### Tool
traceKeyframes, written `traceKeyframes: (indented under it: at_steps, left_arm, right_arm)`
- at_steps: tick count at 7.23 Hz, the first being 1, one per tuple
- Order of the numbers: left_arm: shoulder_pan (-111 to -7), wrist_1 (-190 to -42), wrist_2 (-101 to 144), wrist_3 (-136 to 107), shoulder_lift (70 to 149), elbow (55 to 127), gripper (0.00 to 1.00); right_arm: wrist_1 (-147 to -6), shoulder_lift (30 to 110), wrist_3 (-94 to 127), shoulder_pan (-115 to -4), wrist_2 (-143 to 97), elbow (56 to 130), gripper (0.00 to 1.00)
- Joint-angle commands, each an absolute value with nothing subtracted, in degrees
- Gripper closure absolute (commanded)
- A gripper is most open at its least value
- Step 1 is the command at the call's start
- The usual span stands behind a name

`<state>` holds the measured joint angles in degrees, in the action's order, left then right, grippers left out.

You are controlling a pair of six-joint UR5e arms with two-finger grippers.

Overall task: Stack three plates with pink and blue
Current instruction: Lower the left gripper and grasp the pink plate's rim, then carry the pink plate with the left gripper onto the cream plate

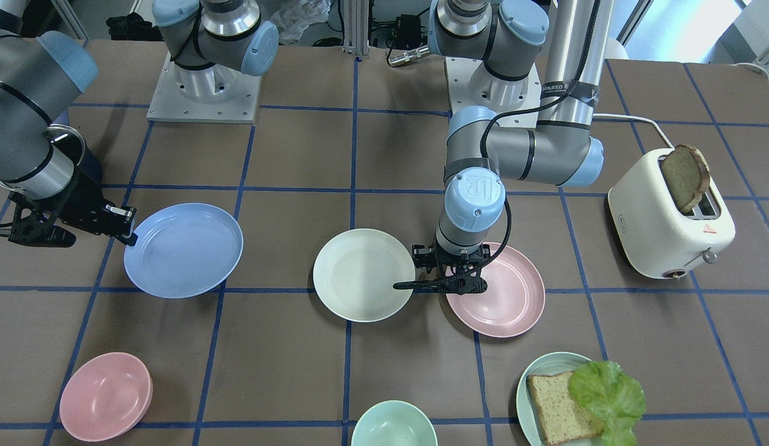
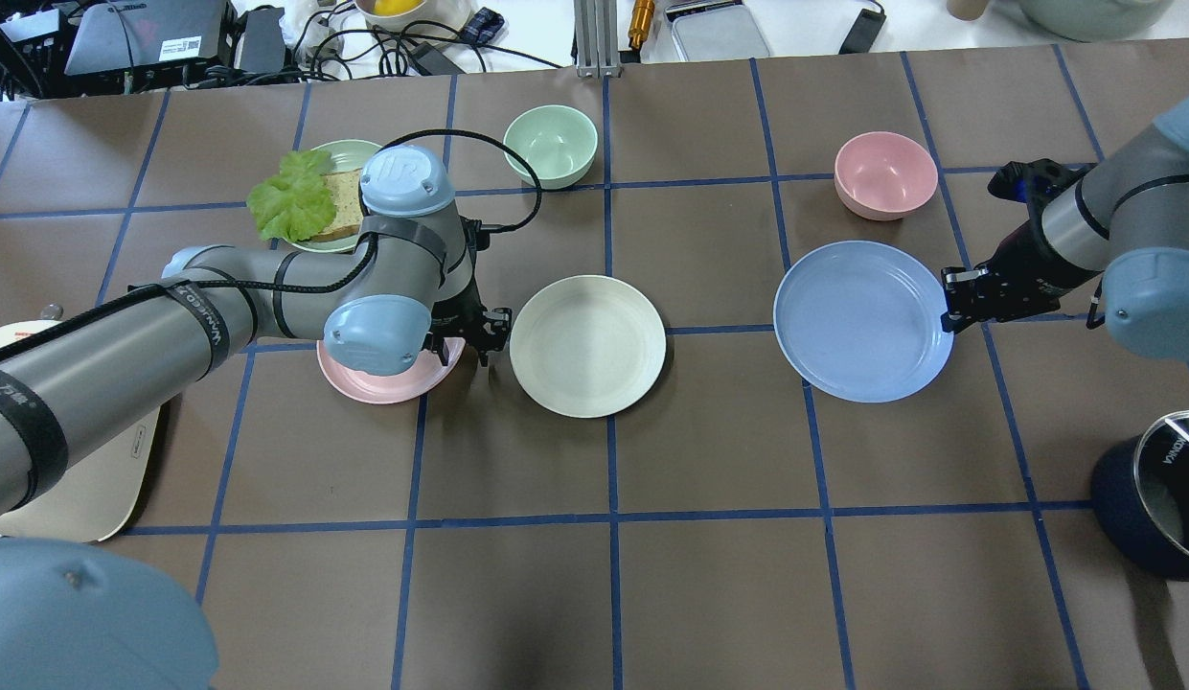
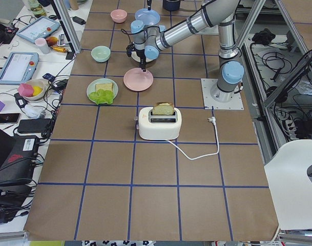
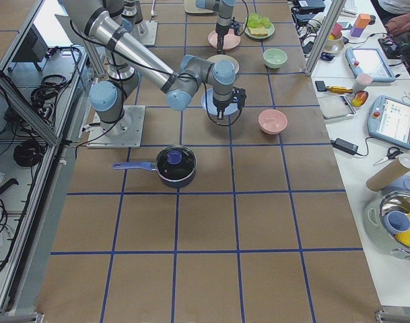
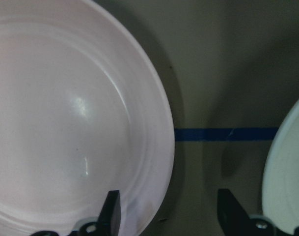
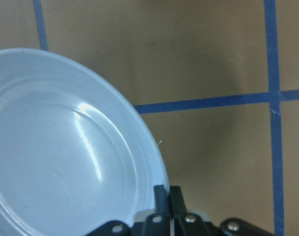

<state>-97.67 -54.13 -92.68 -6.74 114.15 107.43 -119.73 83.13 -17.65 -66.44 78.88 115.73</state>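
The pale pink plate (image 1: 508, 300) lies flat, and my left gripper (image 1: 449, 286) hangs over its rim on the side facing the cream plate (image 1: 364, 274). In the left wrist view the gripper (image 5: 169, 209) is open, with one finger over the pink plate (image 5: 66, 123) and the other over bare table beside the cream plate (image 5: 286, 167). The light blue plate (image 1: 183, 249) sits apart from them, toward my right. My right gripper (image 1: 129, 234) is shut on its rim, and the right wrist view (image 6: 167, 194) shows the fingers pinched on the blue plate (image 6: 56, 147).
A small pink bowl (image 1: 105, 396) and a mint bowl (image 1: 393, 427) stand on the far side. A mint plate (image 1: 542, 365) holds bread and lettuce. A cream toaster (image 1: 669, 223) with bread stands past the pink plate. A dark pot (image 2: 1154, 494) stands near my right arm.
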Motion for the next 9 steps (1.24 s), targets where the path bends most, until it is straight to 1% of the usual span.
traceKeyframes:
  at_steps: [1,4,5,6,7,8,9]
  left_arm:
    - [-97.9,-52.6,-93.2,-6.1,113.9,107.8,1.0]
    - [-99.9,-50.4,-98.1,-6.1,111.1,107.1,1.0]
    - [-103.1,-50.4,-98.3,-7.6,110.0,105.9,1.0]
    - [-108.8,-51.6,-101.4,-10.5,110.3,102.1,1.0]
    - [-114.0,-56.6,-102.7,-14.5,111.3,97.5,1.0]
    - [-116.5,-60.9,-102.0,-23.6,112.3,93.0,1.0]
    - [-118.9,-61.7,-101.3,-27.6,114.5,91.2,1.0]
  right_arm:
    - [-119.7,83.1,-17.7,-66.4,78.8,115.8,1.0]
    - [-119.8,83.1,-17.7,-66.4,78.7,115.5,1.0]
    - [-119.8,83.1,-17.7,-66.4,78.7,115.4,1.0]
    - [-119.9,83.1,-17.7,-66.4,78.7,115.3,1.0]
    - [-119.9,83.1,-17.7,-66.4,78.7,115.3,1.0]
    - [-119.9,83.1,-17.7,-66.4,79.0,115.2,1.0]
    - [-119.0,83.0,-17.7,-66.4,79.1,113.9,1.0]
